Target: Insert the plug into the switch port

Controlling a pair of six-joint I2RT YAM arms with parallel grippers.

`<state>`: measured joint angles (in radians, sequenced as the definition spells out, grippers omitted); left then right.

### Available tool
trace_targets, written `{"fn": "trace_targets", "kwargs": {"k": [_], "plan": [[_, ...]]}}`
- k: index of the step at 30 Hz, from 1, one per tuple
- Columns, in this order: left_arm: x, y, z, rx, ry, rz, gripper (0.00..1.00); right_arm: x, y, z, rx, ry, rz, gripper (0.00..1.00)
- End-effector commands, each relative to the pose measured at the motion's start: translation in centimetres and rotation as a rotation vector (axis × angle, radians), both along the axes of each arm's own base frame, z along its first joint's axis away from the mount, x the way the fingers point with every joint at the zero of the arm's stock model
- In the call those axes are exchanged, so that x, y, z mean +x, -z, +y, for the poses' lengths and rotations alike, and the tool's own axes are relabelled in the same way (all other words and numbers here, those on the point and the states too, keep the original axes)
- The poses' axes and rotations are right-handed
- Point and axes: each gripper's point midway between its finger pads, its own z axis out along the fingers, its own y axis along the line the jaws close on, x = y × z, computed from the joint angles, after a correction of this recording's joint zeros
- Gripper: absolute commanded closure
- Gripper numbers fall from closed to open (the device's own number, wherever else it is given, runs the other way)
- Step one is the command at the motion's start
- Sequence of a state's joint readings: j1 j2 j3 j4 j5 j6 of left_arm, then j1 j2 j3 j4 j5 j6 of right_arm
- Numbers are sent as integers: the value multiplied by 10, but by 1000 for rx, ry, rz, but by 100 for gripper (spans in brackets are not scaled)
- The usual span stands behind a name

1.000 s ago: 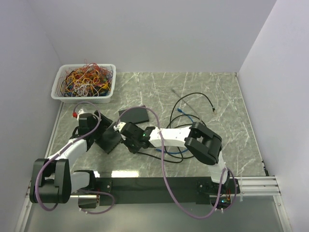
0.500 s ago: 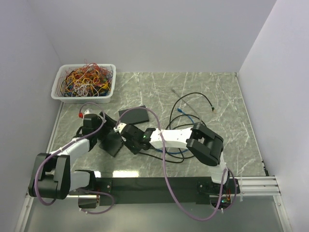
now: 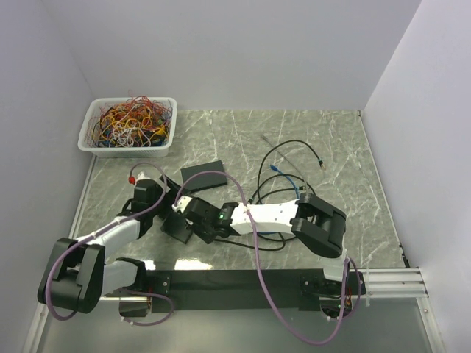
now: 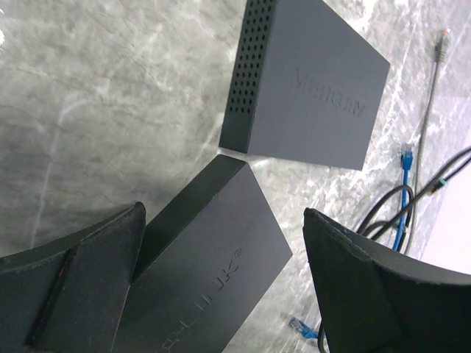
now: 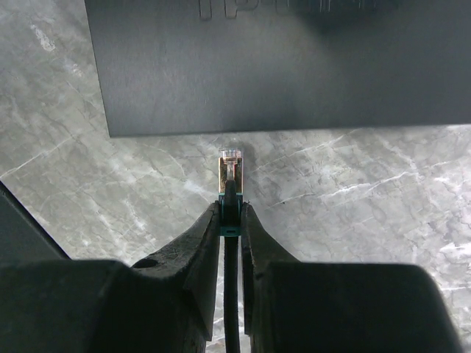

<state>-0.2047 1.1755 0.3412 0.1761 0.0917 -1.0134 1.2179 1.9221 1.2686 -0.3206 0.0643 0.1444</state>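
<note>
The plug [image 5: 230,165] is clear with a teal boot on a black cable, and my right gripper [image 5: 231,209] is shut on it. It points at the edge of a black switch [image 5: 280,66] just ahead, a short gap away; no port shows. In the top view, my right gripper [image 3: 188,209] is beside the switch [image 3: 179,226]. My left gripper [image 4: 224,212] stands open, its fingers [image 4: 88,279] wide on either side of the lettered black switch [image 4: 210,257] without gripping it.
A second black box [image 4: 305,81] lies just beyond the switch, also seen as the box [image 3: 206,174] in the top view. Loose black cables [image 3: 294,158] and a blue cable [image 3: 283,175] lie at centre right. A white basket [image 3: 126,149] of tangled wires stands at back left.
My left gripper has moved towards the near right, closer over the switch, still open. The switch and my right gripper with the plug have shifted slightly towards the near edge.
</note>
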Motion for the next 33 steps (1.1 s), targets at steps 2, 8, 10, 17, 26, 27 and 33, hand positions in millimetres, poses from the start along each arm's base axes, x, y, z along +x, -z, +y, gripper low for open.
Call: {"fn": "trace_targets", "kwargs": {"k": [2, 8, 10, 17, 26, 27, 33], "plan": [[-6, 0, -11, -35, 27, -17, 6, 1, -24, 7, 52, 13, -26, 100], [-10, 6, -10, -18, 34, -6, 6, 4, -24, 13, 44, 14, -28, 100], [-11, 6, -10, -16, 32, -8, 6, 4, -23, 15, 42, 12, -28, 100], [-16, 11, -10, -46, 21, -14, 6, 1, -23, 17, 44, 5, -19, 100], [-18, 14, -10, -50, 14, -14, 6, -4, -17, 18, 23, 2, -15, 100], [-18, 14, -9, -50, 9, -17, 6, -6, -17, 18, 23, -1, -15, 100], [-19, 15, -8, -56, -3, -18, 7, -10, -15, 20, 17, -6, -15, 100]]}}
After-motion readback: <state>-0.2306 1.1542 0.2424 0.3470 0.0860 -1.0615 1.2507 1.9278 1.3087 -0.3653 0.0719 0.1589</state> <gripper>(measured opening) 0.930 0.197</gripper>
